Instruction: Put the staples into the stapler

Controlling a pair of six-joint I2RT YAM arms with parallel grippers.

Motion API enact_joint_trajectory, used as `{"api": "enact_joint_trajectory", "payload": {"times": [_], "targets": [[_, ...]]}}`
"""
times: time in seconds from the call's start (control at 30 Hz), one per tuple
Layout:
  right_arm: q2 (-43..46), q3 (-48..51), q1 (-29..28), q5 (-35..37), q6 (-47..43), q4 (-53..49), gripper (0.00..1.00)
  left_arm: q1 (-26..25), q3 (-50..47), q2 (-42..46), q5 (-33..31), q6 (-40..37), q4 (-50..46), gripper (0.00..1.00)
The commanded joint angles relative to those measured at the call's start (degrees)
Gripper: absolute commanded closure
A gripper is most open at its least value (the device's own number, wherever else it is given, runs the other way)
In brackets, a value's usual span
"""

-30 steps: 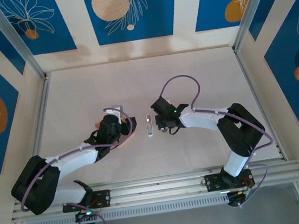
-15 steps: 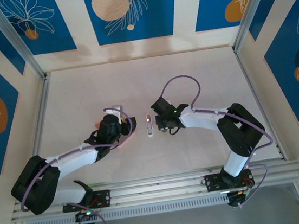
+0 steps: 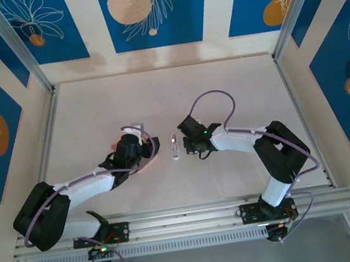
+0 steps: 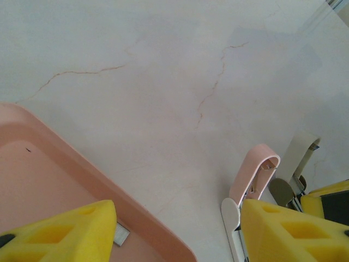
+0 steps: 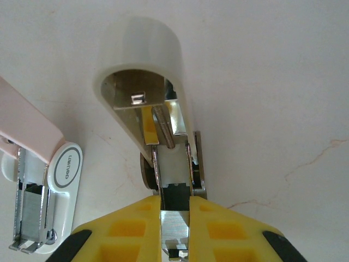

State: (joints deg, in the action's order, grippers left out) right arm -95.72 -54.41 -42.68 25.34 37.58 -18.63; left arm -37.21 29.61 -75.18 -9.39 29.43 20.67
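Observation:
A cream stapler (image 5: 143, 71) lies open on the table, its lid swung up so the spring and metal channel show. My right gripper (image 5: 175, 206) is shut on that channel, with grey metal clamped between the yellow fingers. Just left of it lies a second stapler (image 5: 52, 174), pink and white, which also appears in the top view (image 3: 174, 147) and the left wrist view (image 4: 252, 174). My left gripper (image 4: 177, 226) stands open above the edge of the pink tray (image 4: 49, 158). One small grey piece of staples (image 4: 121, 234) lies in the tray beside the left finger.
The right gripper (image 3: 191, 144) and left gripper (image 3: 140, 149) face each other across the pink stapler near the table's middle. Blue patterned walls and metal rails enclose the table on all sides.

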Motion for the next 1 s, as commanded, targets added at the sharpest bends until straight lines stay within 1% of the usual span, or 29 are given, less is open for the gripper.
{"api": "enact_joint_trajectory", "payload": {"times": [0.0, 0.3, 0.6, 0.97], "targets": [[1.78, 1.59, -0.39, 0.90, -0.15, -1.13, 0.84, 0.74, -0.54, 0.91, 1.05, -1.42, 1.83, 0.39], [4.94, 0.19, -0.18, 1.11, -5.09, 1.14, 0.83, 0.81, -0.59, 0.96, 1.12, -1.48, 1.92, 0.38], [1.27, -1.64, 1.02, 0.37, -7.43, 0.00, 0.83, 0.76, -0.67, 1.05, 0.95, -1.57, 1.83, 0.39], [-0.03, -1.66, 0.98, 0.00, -8.05, 0.61, 0.83, 0.78, -0.63, 0.98, 0.86, -1.66, 2.00, 0.39]]}}
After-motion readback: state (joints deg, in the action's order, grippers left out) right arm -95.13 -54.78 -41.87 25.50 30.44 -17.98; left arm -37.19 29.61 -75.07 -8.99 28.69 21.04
